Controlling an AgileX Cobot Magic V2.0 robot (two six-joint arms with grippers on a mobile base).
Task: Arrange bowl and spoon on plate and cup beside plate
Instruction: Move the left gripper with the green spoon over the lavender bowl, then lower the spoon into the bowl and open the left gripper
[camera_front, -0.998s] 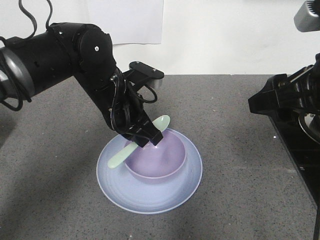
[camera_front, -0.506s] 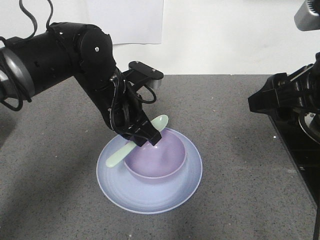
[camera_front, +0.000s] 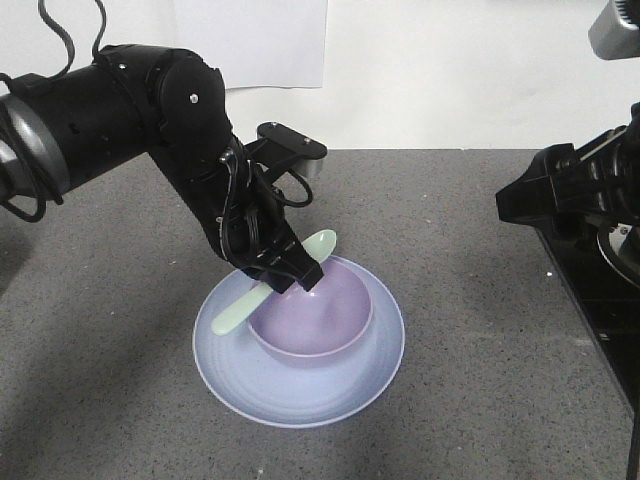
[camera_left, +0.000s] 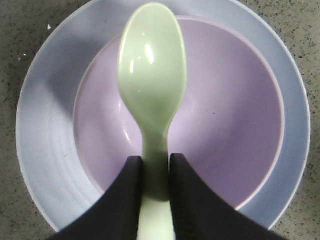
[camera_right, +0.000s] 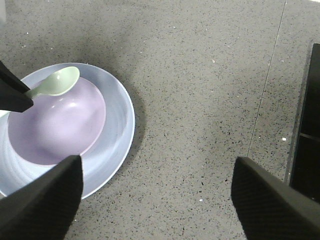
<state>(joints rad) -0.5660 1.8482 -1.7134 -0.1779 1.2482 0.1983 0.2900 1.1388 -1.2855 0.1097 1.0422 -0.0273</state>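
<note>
The lavender bowl (camera_front: 312, 318) sits in the middle of the pale blue plate (camera_front: 300, 400) on the grey table. My left gripper (camera_front: 300, 270) hangs over the bowl's left rim, shut on the handle of the mint-green spoon (camera_front: 320, 243). Seen from the left wrist, the spoon (camera_left: 152, 75) points its scoop out over the bowl (camera_left: 225, 125), with the plate (camera_left: 45, 125) ringing it and the gripper (camera_left: 155, 172) pinching the handle. My right gripper (camera_right: 156, 172) is open above bare table, right of the plate (camera_right: 117, 135) and bowl (camera_right: 55, 127). The cup is out of view.
A black platform (camera_front: 600, 290) with the right arm's base stands along the table's right edge. A white wall with a sheet of paper (camera_front: 250, 40) closes off the back. Grey tabletop (camera_right: 200, 100) stretches between the plate and the platform.
The left gripper with the spoon has shifted very slightly up and left between one second ago and half a second ago; since then nothing visibly moved.
</note>
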